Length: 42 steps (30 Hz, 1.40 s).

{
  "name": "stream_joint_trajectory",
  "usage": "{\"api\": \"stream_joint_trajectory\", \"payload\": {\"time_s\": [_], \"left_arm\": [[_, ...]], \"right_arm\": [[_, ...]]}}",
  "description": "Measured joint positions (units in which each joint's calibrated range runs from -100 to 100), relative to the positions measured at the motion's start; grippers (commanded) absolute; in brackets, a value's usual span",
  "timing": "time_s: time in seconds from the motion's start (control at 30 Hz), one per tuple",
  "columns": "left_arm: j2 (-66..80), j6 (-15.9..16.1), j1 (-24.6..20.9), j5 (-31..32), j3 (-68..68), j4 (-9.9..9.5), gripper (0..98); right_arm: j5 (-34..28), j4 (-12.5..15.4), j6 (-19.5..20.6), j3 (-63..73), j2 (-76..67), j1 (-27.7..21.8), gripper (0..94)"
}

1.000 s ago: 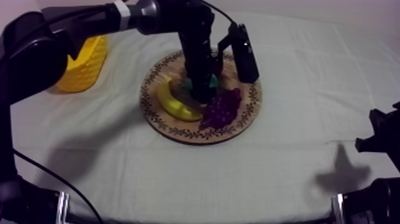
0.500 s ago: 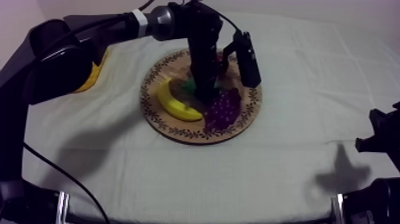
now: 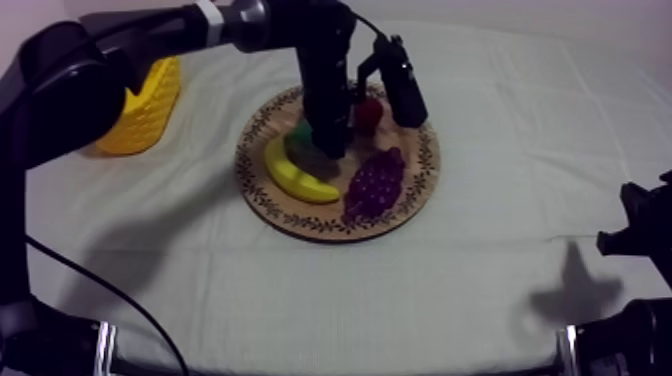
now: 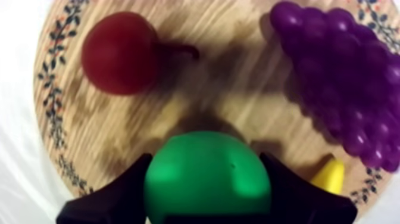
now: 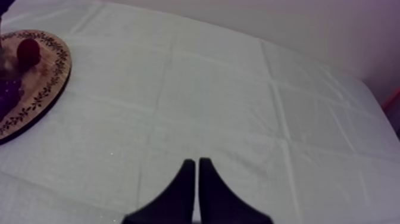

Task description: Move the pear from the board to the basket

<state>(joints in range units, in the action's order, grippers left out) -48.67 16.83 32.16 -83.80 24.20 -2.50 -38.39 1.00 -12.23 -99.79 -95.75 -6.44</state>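
The green pear (image 4: 207, 176) sits between the black fingers (image 4: 125, 190) of my left gripper (image 3: 318, 148), which is shut on it just above the round wooden board (image 3: 262, 195). In the top view a bit of the pear (image 3: 301, 133) shows beside the arm. On the board lie a banana (image 3: 290, 175), a bunch of purple grapes (image 3: 375, 182) and a small red fruit (image 3: 368, 112). The yellow basket (image 3: 145, 105) stands at the far left. My right gripper (image 5: 196, 170) rests shut over bare cloth at the table's right side.
The left arm reaches across from the upper left, over the basket's side. The grapes (image 4: 342, 77) and the small red fruit (image 4: 119, 52) lie close to the held pear. Open cloth (image 3: 350, 290) spreads in front of the board and to its right.
The left gripper has shifted slightly left and closed on the pear, uncovering the small red fruit and more of the grapes. The right arm has not moved.
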Motion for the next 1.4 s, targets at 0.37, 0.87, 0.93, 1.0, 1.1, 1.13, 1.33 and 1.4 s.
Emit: {"api": "stream_joint_trajectory", "payload": {"time_s": [0.37,0.87,0.93,1.0,1.1,1.13,1.33,1.4], "left_arm": [[19.8,-3.7,-2.7,-0.7,-13.0,-0.35,55.7],[40.3,-6.9,-14.6,-3.5,-11.4,-0.3,58.1],[40.0,-6.5,-17.7,-3.5,-10.6,-0.23,58.3],[38.8,-6.2,-20.2,-3.5,-9.9,-0.23,58.5],[36.5,-5.7,-24.0,-3.5,-8.6,-0.43,59.0],[35.5,-5.6,-25.2,-3.5,-8.0,-0.44,59.2],[28.6,-4.8,-30.7,-3.4,-4.5,-0.73,61.0],[26.4,-4.5,-31.7,-3.4,-3.5,-0.78,61.6]], "right_arm": [[0.0,0.0,0.0,0.0,0.0,0.0,0.3],[0.0,0.0,0.0,0.0,0.0,0.0,0.3],[0.0,0.0,0.0,0.0,0.0,0.0,0.3],[0.0,0.0,0.0,0.0,0.0,0.0,0.3],[0.0,0.0,0.0,0.0,0.0,0.0,0.3],[0.0,0.0,0.0,0.0,0.0,0.0,0.3],[0.0,0.0,0.0,0.0,0.0,0.0,0.3],[0.0,0.0,0.0,0.0,0.0,0.0,0.3]]}}
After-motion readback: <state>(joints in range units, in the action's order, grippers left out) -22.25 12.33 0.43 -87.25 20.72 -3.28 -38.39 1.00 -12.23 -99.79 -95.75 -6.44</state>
